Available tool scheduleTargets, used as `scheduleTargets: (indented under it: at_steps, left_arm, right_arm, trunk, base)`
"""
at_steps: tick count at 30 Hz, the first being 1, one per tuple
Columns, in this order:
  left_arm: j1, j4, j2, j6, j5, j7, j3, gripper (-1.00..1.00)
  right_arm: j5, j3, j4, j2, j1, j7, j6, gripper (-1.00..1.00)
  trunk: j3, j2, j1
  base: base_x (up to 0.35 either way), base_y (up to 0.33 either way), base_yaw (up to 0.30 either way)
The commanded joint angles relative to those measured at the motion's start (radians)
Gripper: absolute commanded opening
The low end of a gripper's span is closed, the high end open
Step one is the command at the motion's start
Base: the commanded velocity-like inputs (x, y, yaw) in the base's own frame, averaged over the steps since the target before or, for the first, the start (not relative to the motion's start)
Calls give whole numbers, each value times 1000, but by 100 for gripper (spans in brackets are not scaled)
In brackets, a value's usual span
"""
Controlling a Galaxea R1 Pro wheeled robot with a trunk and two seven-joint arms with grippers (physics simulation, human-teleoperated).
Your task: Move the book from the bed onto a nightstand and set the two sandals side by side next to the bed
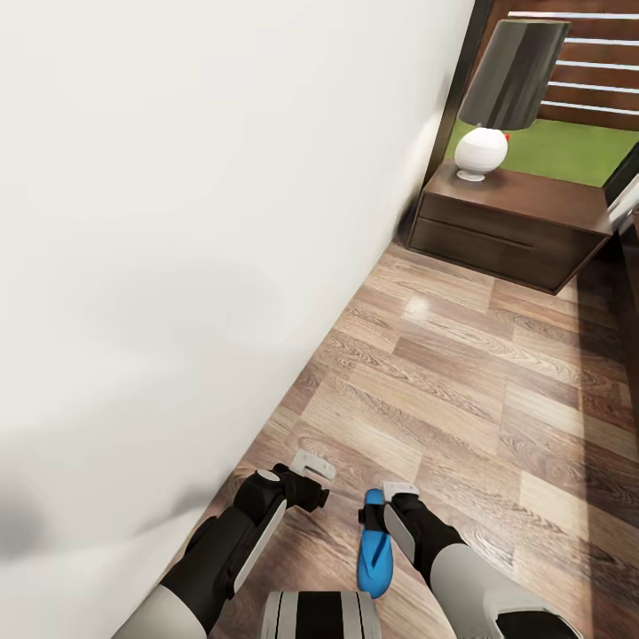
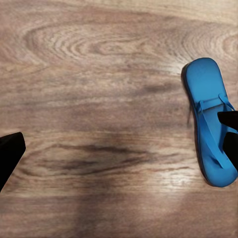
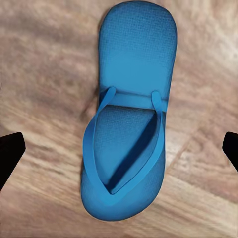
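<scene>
One blue sandal (image 1: 376, 555) noted flat on wood floor (image 1: 461, 382), strap side up, just beside right claw (image 1: 383, 502). In right wrist view, sandal (image 3: 130, 119) lies centred between spread fingertips (image 3: 10, 151); claw open, nothing held. Left claw (image 1: 312, 479) open, empty, above bare floor. Nightstand (image 1: 510, 222) with lamp (image 1: 497, 89) stands well ahead by wall. Advised: right claw lowered straight, closed across sole edges, strap avoided.
</scene>
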Motion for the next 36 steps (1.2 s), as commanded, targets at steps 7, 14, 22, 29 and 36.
scheduleTargets:
  at_steps: [7,14,22,29,36]
  left_arm:
    - [0,-1,0,5,1,-1,0,100]
    - [0,-1,0,5,1,-2,0,100]
    - [0,-1,0,5,1,-2,0,100]
    - [0,-1,0,5,1,-2,0,100]
    - [0,-1,0,5,1,-2,0,100]
  right_arm:
    - [-10,0,-2,2,-3,-7,4,100]
    - [-10,0,-2,2,-6,-7,4,100]
    - [-10,0,-2,1,-9,-7,4,100]
    - [-10,0,-3,1,-10,-7,4,100]
    - [-10,0,-3,1,-12,-7,4,100]
  trunk:
    - [-16,-1,2]
    - [-24,-2,3]
    - [-24,-2,3]
    - [-39,-3,4]
    - [-43,-3,5]
  base:
    - [0,0,0]
    - [0,0,0]
    - [0,0,0]
    - [0,0,0]
    - [0,0,0]
